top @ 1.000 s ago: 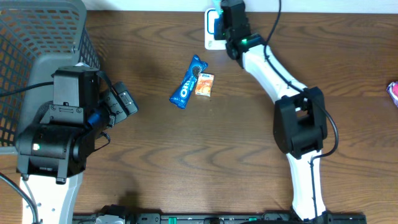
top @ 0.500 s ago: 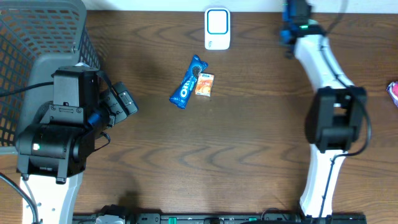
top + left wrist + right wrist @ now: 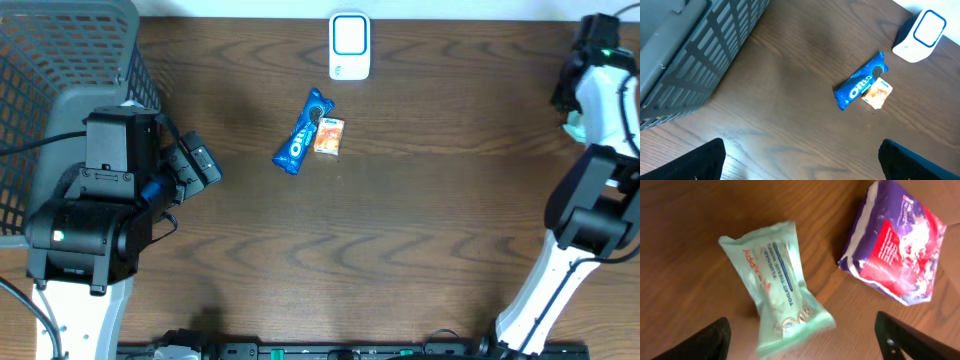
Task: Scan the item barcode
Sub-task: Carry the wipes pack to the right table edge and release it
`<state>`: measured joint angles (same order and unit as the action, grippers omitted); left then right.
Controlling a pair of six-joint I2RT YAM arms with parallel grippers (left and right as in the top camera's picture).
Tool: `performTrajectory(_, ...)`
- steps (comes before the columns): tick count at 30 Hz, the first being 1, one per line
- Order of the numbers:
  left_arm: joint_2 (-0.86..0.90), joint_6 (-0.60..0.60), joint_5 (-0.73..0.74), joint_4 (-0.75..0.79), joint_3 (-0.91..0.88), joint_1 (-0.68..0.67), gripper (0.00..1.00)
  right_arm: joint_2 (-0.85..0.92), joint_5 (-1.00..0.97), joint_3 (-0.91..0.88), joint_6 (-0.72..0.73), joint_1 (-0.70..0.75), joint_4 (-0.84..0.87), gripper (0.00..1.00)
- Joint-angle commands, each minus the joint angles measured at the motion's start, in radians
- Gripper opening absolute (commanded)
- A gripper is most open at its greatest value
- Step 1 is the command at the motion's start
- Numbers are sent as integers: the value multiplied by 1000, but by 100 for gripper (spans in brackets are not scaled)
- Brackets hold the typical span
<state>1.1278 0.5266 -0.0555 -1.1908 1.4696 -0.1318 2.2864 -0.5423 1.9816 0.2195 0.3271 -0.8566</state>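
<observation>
Far left is the wire basket (image 3: 60, 60), with the left gripper (image 3: 800, 155) parked beside it, jaws wide apart with nothing between them, looking across bare table (image 3: 400, 230). Mid-table are the Oreo pack (image 3: 300, 133) and a small orange packet (image 3: 328, 137), touching each other. The scanner (image 3: 349, 45) stands near them at the back edge, window up. Far right, the right gripper (image 3: 801, 325) hovers over the mint-green wipes pack (image 3: 777, 292), which lies flat on the table, with a purple pack (image 3: 897, 262) just beside it and not touching. The right jaws are spread and well clear of the wipes, so nothing is held. My read is that the wipes pack is the item and I've just released it after scanning. Next I leave the wipes here and move the gripper away. I can't see a barcode from here.
</observation>
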Motion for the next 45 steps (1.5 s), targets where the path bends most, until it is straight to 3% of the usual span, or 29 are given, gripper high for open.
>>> performTrajectory(1,2,-3,-12,-2,7,5,98,-42,154,17,3,42,-11,88)
performTrajectory(6,2,-2,-13,-2,7,5,98,-42,489,17,-1,64,-4,88)
performTrajectory(9,2,-2,-13,-2,7,5,98,-42,552,17,-9,51,-4,82)
performTrajectory(10,2,-2,-13,-2,7,5,98,-42,556,17,-22,45,-5,74)
performTrajectory(14,2,-2,-13,-2,7,5,98,-42,555,10,-54,23,-19,23)
performTrajectory(18,2,-2,-13,-2,7,5,98,-42,521,-27,-64,-3,-17,11)
performTrajectory(22,2,-2,-12,-2,7,5,98,-42,317,-112,-65,-3,20,4)
performTrajectory(25,2,-2,-13,-2,7,5,98,-42,240,-190,-73,15,72,4)
performTrajectory(34,2,-2,-13,-2,7,5,98,-42,241,-340,-148,118,303,5)
performTrajectory(45,2,-3,-13,-2,7,5,98,-47,266,-339,-155,172,381,4)
